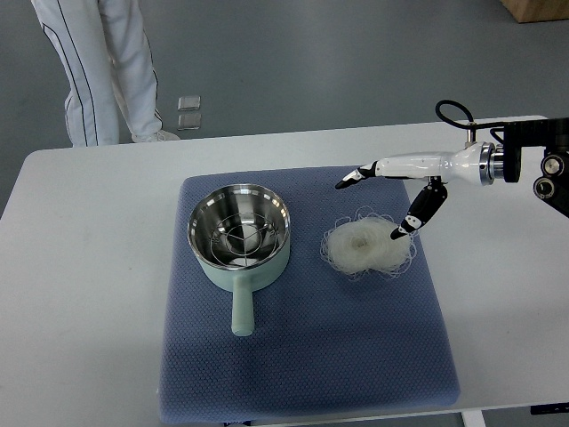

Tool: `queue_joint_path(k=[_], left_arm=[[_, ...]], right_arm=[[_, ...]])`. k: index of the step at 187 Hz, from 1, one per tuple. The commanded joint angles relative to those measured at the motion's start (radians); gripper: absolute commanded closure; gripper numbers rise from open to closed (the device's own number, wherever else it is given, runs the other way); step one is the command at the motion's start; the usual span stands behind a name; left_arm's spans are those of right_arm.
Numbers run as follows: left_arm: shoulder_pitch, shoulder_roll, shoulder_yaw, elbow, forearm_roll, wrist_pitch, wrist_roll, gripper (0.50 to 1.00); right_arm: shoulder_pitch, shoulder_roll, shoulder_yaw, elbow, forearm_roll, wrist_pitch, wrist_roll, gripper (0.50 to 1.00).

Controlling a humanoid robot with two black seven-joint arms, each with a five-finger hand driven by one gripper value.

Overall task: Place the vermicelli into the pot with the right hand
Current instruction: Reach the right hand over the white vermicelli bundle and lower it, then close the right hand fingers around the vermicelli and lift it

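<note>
Blue mat (302, 356) carries light, springy vermicelli nest (366, 246); grip it across its body; right hand (404, 191) fingers (418, 213) spread, empty.

Plain grey floor (356, 62) all around, fairly even light. White worktop (80, 267) with rounded corners, a blue mat (302, 356) on top. A person's legs (98, 62) in white trousers stand beyond it, two small clear tiles (188, 111) lying nearby, brown box (538, 9) top right.
</note>
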State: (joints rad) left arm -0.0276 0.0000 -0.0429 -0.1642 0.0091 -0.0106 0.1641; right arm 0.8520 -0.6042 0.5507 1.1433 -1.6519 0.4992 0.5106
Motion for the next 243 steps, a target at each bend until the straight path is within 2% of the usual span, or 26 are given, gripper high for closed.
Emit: queue_joint_path(k=[1,62,106,147,192,212,223,243], left_arm=[[0.0,0.0,0.0,0.0,0.0,0.0,0.0,0.5],[0.0,0.0,0.0,0.0,0.0,0.0,0.0,0.5],[0.0,0.0,0.0,0.0,0.0,0.0,0.0,0.5],[0.0,0.0,0.0,0.0,0.0,0.0,0.0,0.5],[0.0,0.0,0.0,0.0,0.0,0.0,0.0,0.5],[0.0,0.0,0.0,0.0,0.0,0.0,0.0,0.5],[0.0,0.0,0.0,0.0,0.0,0.0,0.0,0.5],[0.0,0.0,0.0,0.0,0.0,0.0,0.0,0.5]], right_arm=[[0.007,0.001,-0.072,0.013,-0.031,-0.05,0.0,0.574],[0.015,0.011,-0.196,-0.03,-0.088,-0.2,-0.003,0.581],[0.015,0.017,-0.241,-0.048,-0.097,-0.269,-0.003,0.583],[0.015,0.052,-0.255,-0.077,-0.111,-0.304,-0.011,0.587],[0.016,0.076,-0.255,-0.076,-0.109,-0.307,-0.009,0.599],[0.015,0.081,-0.258,-0.077,-0.111,-0.304,-0.009,0.648],[0.016,0.081,-0.268,-0.077,-0.111,-0.303,-0.009,0.703],[0.015,0.081,-0.272,-0.079,-0.111,-0.303,-0.011,0.74]])
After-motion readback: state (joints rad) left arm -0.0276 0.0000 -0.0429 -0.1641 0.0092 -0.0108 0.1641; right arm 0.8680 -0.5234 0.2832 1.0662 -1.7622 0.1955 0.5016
